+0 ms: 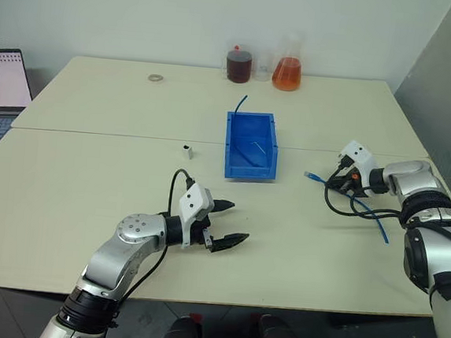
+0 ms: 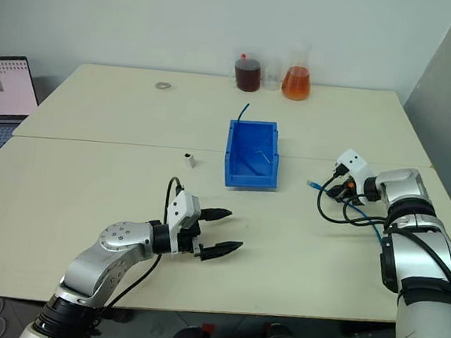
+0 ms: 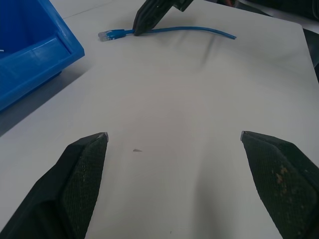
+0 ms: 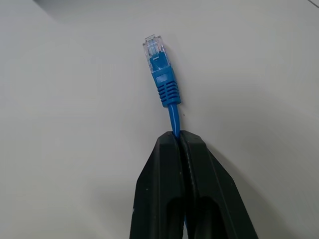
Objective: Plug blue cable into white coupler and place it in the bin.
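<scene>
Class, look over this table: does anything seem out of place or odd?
One thing: a short dark-blue wire sticks up over the far rim of the bin, as a stray. Nothing looks spilled or broken; the two flasks stand upright.

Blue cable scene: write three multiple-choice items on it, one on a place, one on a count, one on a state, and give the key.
1. Where does the white coupler stand?
A. On the table left of the bin
B. Inside the bin
C. Beside the flasks

2. How many vessels of coloured liquid stand at the table's far edge?
A. One
B. Two
C. Four

3. How does the right gripper stand?
A. Wide open above the table
B. Shut on nothing
C. Shut on the blue cable just behind its plug

Key: 1 A, the small block sits on bare tabletop beside the bin. 2 B, one dark red, one orange. 3 C, the fingers pinch the cable, plug sticking out ahead.
</scene>
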`<act>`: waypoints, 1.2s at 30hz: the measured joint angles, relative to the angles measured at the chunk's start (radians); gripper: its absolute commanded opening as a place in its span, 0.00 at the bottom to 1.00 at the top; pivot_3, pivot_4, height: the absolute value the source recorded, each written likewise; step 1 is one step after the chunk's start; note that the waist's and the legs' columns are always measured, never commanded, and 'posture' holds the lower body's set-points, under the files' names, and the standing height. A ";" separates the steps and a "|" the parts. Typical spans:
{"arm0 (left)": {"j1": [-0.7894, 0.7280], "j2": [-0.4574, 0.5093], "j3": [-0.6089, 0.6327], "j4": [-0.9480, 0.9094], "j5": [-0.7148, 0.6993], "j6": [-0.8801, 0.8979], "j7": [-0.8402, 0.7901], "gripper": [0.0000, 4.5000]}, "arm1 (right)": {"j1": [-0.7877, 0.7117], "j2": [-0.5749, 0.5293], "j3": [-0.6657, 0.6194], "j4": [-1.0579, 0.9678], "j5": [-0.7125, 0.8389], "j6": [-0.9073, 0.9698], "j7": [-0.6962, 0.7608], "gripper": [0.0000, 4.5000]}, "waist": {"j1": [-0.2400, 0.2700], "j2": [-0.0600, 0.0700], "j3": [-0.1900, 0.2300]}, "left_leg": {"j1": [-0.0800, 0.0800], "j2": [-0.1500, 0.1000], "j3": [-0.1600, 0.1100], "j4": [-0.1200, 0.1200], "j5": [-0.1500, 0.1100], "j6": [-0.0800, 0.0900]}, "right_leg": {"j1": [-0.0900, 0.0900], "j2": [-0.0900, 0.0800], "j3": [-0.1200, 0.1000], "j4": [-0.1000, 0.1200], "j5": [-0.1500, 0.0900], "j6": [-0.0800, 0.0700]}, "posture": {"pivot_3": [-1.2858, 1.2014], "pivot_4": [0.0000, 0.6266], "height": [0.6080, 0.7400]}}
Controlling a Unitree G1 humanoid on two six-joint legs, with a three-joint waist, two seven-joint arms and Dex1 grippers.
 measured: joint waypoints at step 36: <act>0.923 -0.188 0.176 -0.439 0.126 -0.257 0.456 1.00 | 0.442 0.316 0.330 -1.026 0.192 0.315 0.077 0.32 | -0.001 -0.003 0.000 | 0.003 0.003 -0.003 -0.001 0.000 0.000 | 0.001 0.003 -0.001 0.001 -0.002 -0.001 | 0.52 0.24 1.00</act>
